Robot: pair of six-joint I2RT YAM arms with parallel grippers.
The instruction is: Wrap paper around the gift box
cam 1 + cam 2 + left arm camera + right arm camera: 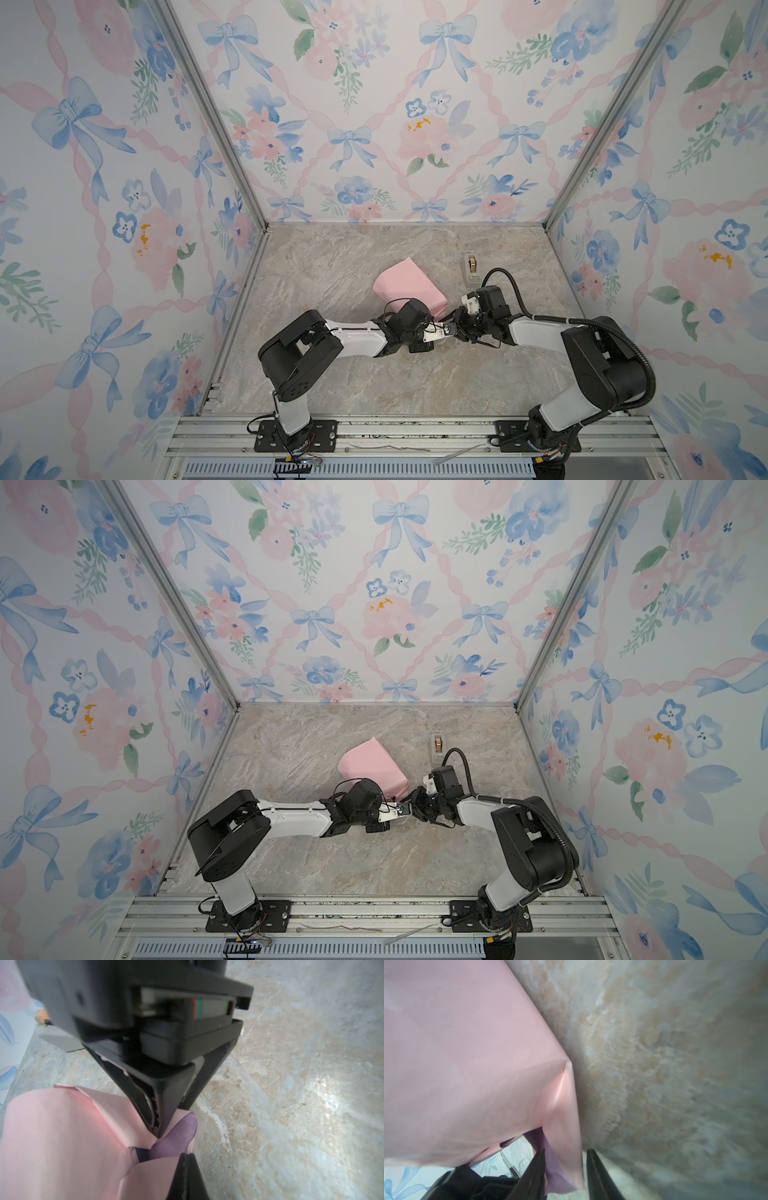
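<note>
The paper lies pink side out over the gift box in both top views. Only a dark navy sliver of the gift box shows, at the open end in the left wrist view. A lilac flap of the paper sticks out at that end. My left gripper is shut, its tips touching the flap's edge; whether it pinches paper I cannot tell. My right gripper is open, with the hanging pink and lilac flap between its fingers. Both grippers meet at the near right corner of the wrapped box.
A beige tape dispenser stands behind the right wrist, toward the back right of the marble table. Floral walls enclose the table on three sides. An aluminium rail with both arm bases runs along the front edge.
</note>
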